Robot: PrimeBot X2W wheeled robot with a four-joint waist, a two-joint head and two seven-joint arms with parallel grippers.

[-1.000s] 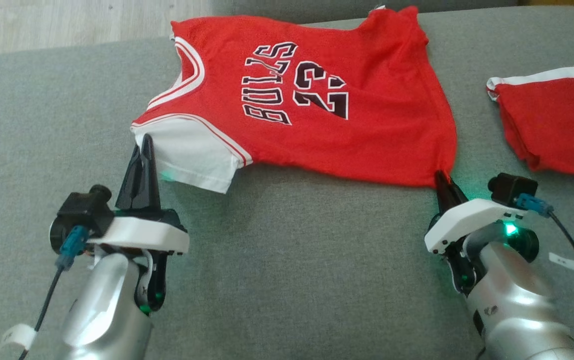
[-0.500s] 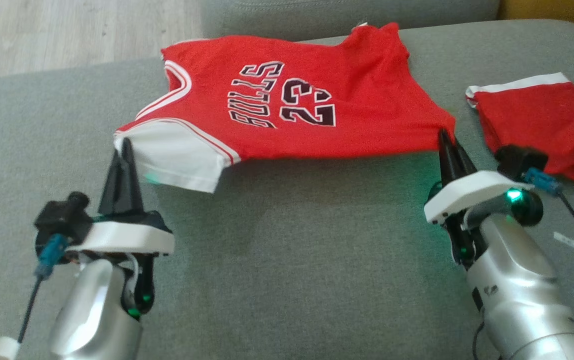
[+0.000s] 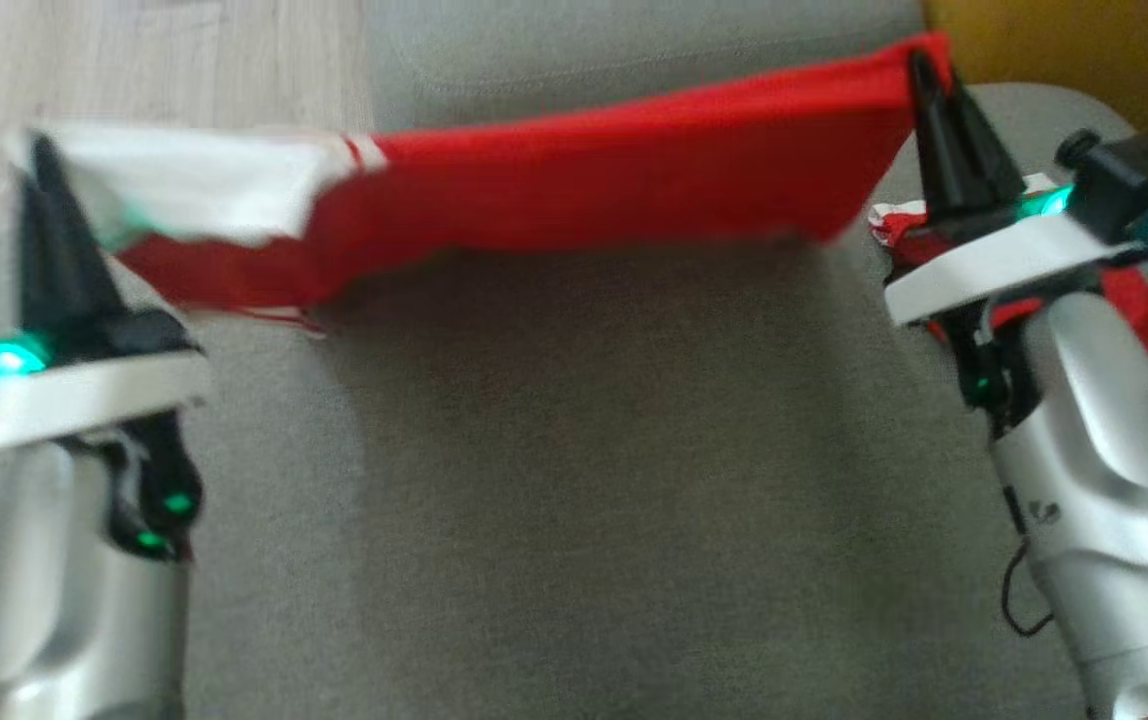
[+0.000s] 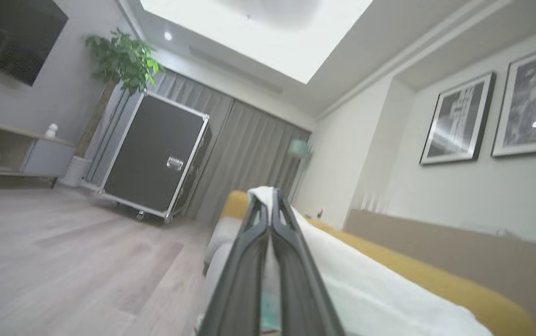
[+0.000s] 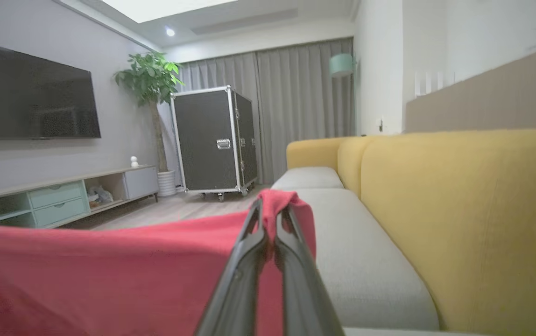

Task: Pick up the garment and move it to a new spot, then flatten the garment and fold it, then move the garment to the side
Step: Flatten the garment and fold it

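Note:
The garment [image 3: 614, 185], a red jersey with a white sleeve, hangs stretched in the air above the grey cushion [image 3: 574, 480]. My left gripper [image 3: 34, 160] is shut on its white sleeve end at the upper left. My right gripper [image 3: 919, 65] is shut on the red hem corner at the upper right. In the left wrist view the closed left gripper [image 4: 268, 198] pinches white cloth [image 4: 342, 280]. The right wrist view has the shut right gripper [image 5: 270, 207] biting red fabric [image 5: 109, 275], which drapes away to the left.
A second red piece with white trim [image 3: 1124, 300] lies on the cushion behind my right wrist. Wooden floor [image 3: 134, 60] lies beyond the cushion's left edge. A yellow sofa back [image 5: 459, 210] runs along the right. A black wheeled case [image 5: 212, 140] stands far off.
Both grippers have lifted the jersey off the cushion and pulled it taut, so its printed front no longer faces me. The head camera has also shifted.

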